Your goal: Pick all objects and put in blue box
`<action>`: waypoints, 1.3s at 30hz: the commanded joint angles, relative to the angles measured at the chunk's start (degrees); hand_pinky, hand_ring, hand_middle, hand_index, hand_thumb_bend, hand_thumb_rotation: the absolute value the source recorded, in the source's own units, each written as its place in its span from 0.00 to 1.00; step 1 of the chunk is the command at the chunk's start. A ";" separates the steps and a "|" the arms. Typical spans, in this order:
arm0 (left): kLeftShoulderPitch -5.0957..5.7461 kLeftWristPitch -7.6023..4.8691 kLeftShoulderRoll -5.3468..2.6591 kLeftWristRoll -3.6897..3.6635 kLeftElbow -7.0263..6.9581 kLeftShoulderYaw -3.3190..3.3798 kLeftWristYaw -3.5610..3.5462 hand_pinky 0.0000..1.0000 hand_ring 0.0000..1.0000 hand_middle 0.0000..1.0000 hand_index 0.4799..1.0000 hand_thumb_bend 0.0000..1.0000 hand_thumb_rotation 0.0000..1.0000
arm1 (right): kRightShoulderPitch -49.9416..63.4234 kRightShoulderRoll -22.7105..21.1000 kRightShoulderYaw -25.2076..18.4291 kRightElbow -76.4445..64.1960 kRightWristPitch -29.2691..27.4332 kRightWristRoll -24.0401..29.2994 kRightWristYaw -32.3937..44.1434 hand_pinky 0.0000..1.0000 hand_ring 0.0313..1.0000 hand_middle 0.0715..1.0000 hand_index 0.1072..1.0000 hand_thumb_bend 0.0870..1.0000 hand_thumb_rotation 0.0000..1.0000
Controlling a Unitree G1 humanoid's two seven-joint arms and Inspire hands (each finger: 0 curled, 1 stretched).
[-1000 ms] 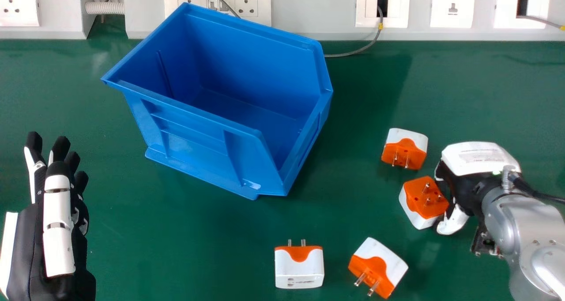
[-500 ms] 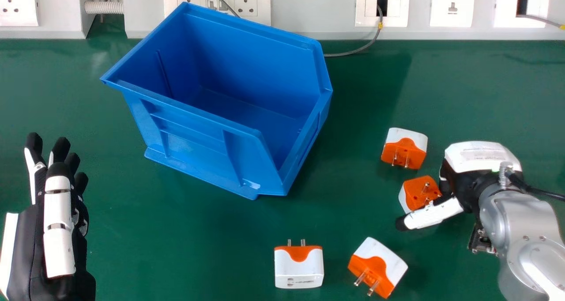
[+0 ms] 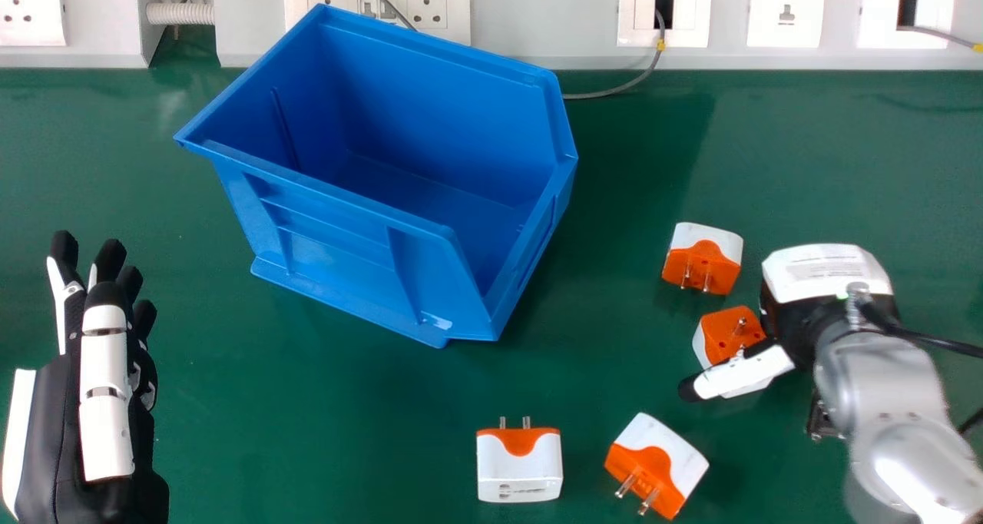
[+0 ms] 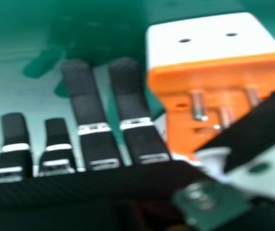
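Observation:
My right hand (image 3: 756, 366) is beside an orange-and-white plug adapter (image 3: 725, 334) at the head view's right, its extended finger or thumb partly covering it. In the right hand view, straight fingers of my right hand (image 4: 132, 103) lie next to the adapter (image 4: 214, 45), and the thumb crosses its pins. Three more adapters rest on the table: one just behind (image 3: 703, 259), one in front (image 3: 657, 465), and one upright (image 3: 520, 465) nearer the middle. The blue box (image 3: 345, 240) stands left of them with a visible bare floor. My left hand (image 3: 106, 386) has straight fingers at the left.
A white wall trunking with sockets (image 3: 786, 9) runs along the green table's (image 3: 307, 424) back edge. A grey cable (image 3: 614, 91) hangs down behind the box's right corner. Another cable trails from my right wrist.
My right hand's thumb has swung out from a tucked pose to reach across the near side of the adapter. The right forearm has shifted slightly left. The adapters and box stay in place.

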 commanded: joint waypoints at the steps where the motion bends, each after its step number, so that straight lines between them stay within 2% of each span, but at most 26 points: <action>1: -0.32 -0.51 0.34 -0.70 -1.09 0.12 -0.31 1.00 1.00 1.00 0.98 0.22 1.00 | -1.73 2.40 0.65 6.76 0.64 0.64 -0.10 0.73 0.83 0.92 0.92 0.96 0.85; 4: -0.29 -0.46 -0.07 -0.65 -1.15 -0.26 -0.10 1.00 1.00 1.00 0.97 0.22 1.00 | -6.76 5.76 1.57 17.62 -0.18 1.80 -1.29 0.72 0.82 0.91 0.92 0.94 0.82; 7: 0.14 -0.43 -0.21 -0.28 -1.49 -0.64 0.02 1.00 1.00 1.00 0.97 0.21 1.00 | -11.40 8.49 2.60 27.52 -0.69 2.58 -2.33 0.69 0.79 0.88 0.92 0.88 0.77; 9: 0.28 -0.55 -0.23 -0.21 -1.44 -0.69 0.08 1.00 1.00 1.00 0.97 0.21 1.00 | -14.49 10.26 3.34 33.38 -0.18 3.07 -1.52 0.68 0.77 0.87 0.90 0.87 0.77; 12: 0.35 -1.09 0.10 -0.37 -0.96 -0.54 -0.31 1.00 1.00 1.00 0.97 0.21 1.00 | -17.67 11.64 5.53 38.94 -0.07 2.95 -0.25 0.68 0.77 0.86 0.88 0.84 0.76; 13: 0.44 -1.22 0.12 -0.43 -0.94 -0.52 -0.37 1.00 1.00 1.00 0.97 0.22 1.00 | -18.05 11.66 6.06 39.41 -0.35 3.11 -0.32 0.67 0.76 0.84 0.85 0.78 0.68; 14: 0.49 -1.35 0.08 -0.54 -0.87 -0.47 -0.41 1.00 1.00 1.00 0.97 0.22 1.00 | -18.05 11.67 5.77 39.40 -0.45 3.82 -1.72 0.63 0.72 0.80 0.81 0.75 0.54; 17: 0.57 -1.71 -0.05 -1.03 -0.82 -0.24 -0.63 1.00 1.00 1.00 0.97 0.22 1.00 | -11.78 9.18 0.49 28.74 -1.15 7.50 -13.61 0.63 0.72 0.80 0.81 0.75 0.54; 19: 0.43 -1.82 0.08 -1.38 -0.69 -0.03 -0.85 1.00 1.00 1.00 0.97 0.23 1.00 | -7.77 7.03 -1.69 22.21 -2.82 9.04 -18.38 0.52 0.62 0.67 0.76 0.66 0.35; 20: 0.28 -1.76 0.12 -1.84 -0.54 0.13 -0.97 1.00 1.00 1.00 0.97 0.23 1.00 | -6.51 6.39 -2.62 20.16 -3.09 9.89 -19.35 0.52 0.62 0.67 0.76 0.66 0.35; 21: 0.10 -1.65 0.10 -2.29 -0.39 0.28 -1.06 1.00 1.00 1.00 0.97 0.23 1.00 | -5.76 6.00 -3.30 18.78 -2.91 10.69 -19.58 0.52 0.62 0.67 0.76 0.66 0.35; 22: -0.06 -1.63 0.11 -2.48 -0.27 0.40 -1.19 1.00 1.00 1.00 0.97 0.24 1.00 | -5.37 5.72 -3.46 17.75 -2.20 10.94 -19.20 0.49 0.57 0.64 0.74 0.62 0.28; 24: -0.35 -1.65 0.16 -2.20 -0.06 0.54 -1.22 1.00 1.00 1.00 0.97 0.24 1.00 | -5.58 5.53 -4.03 17.86 -1.13 12.15 -18.06 0.49 0.57 0.64 0.74 0.62 0.28; 26: -0.47 -1.50 0.23 -1.73 -0.07 0.45 -1.15 1.00 1.00 1.00 0.97 0.24 0.99 | -6.06 4.89 -3.38 18.38 -0.52 12.20 -16.22 0.44 0.51 0.59 0.72 0.57 0.18; 27: -0.51 -1.32 0.24 -1.62 -0.19 0.34 -1.13 1.00 1.00 1.00 0.97 0.24 0.99 | -6.24 4.86 -3.30 18.43 0.05 12.21 -15.84 0.44 0.51 0.59 0.72 0.57 0.18; 33: -0.71 -0.70 0.25 -1.90 -0.28 0.10 -1.15 1.00 1.00 1.00 0.98 0.24 1.00 | -7.02 4.31 -3.04 18.61 1.97 12.99 -12.83 0.39 0.45 0.54 0.76 0.51 0.07; 36: -0.83 -0.84 0.24 -2.00 -0.16 0.23 -1.23 1.00 1.00 1.00 0.98 0.24 1.00 | -6.91 3.00 -2.25 17.55 0.53 12.86 -11.90 0.38 0.43 0.53 0.74 0.50 0.05; 39: -0.54 -0.75 0.21 -2.27 -0.35 0.19 -1.45 1.00 1.00 1.00 0.98 0.24 1.00 | -5.07 1.31 -2.80 14.21 -1.54 12.98 -14.06 0.39 0.43 0.52 0.74 0.49 0.04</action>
